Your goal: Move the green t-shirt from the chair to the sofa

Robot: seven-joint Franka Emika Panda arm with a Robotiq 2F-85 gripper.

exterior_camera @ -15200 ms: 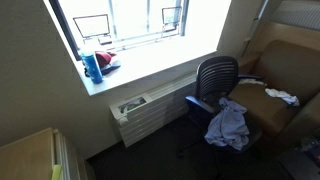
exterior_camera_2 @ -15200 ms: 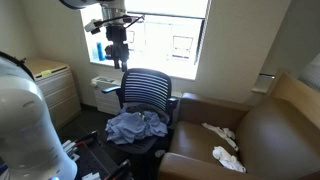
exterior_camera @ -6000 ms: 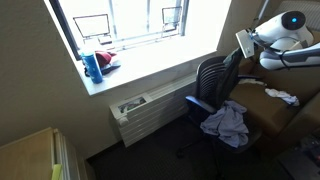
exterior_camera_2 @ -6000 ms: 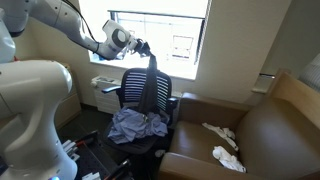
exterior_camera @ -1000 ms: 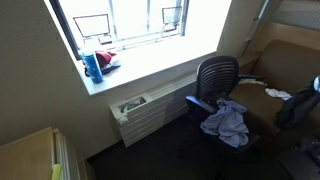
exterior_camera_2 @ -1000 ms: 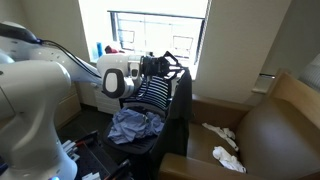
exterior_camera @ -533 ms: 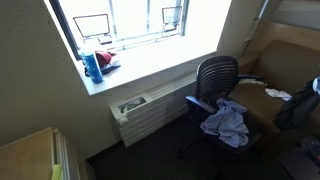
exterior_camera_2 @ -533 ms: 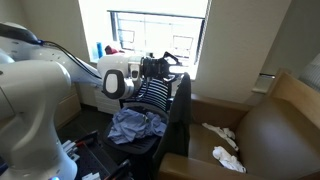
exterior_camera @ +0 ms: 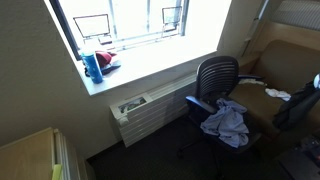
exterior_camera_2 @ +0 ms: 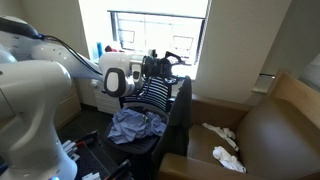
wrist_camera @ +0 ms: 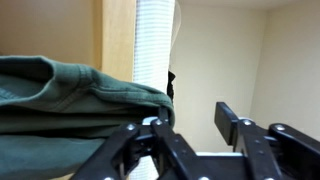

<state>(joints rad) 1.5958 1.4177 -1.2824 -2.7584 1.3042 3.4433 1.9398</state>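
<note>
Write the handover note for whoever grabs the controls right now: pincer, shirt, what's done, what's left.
Pincer: the green t-shirt hangs from it. The wrist view shows a gap in it, so it is part open, not clamped shut.
Shirt: off the chair, in the air between the chair and the sofa, not yet on the cushions.
Done: pickup from the chair.
Left: finish the release already begun, so the shirt ends up on the sofa.
Note: a bluish cloth lies on the chair seat, and white cloths lie on the sofa.

Sofa [exterior_camera_2: 275, 125] seat partly free
White cloths [exterior_camera_2: 228, 157] lie mid-seat; the office chair [exterior_camera_2: 145, 95] backrest stands just beside the sofa.
</note>
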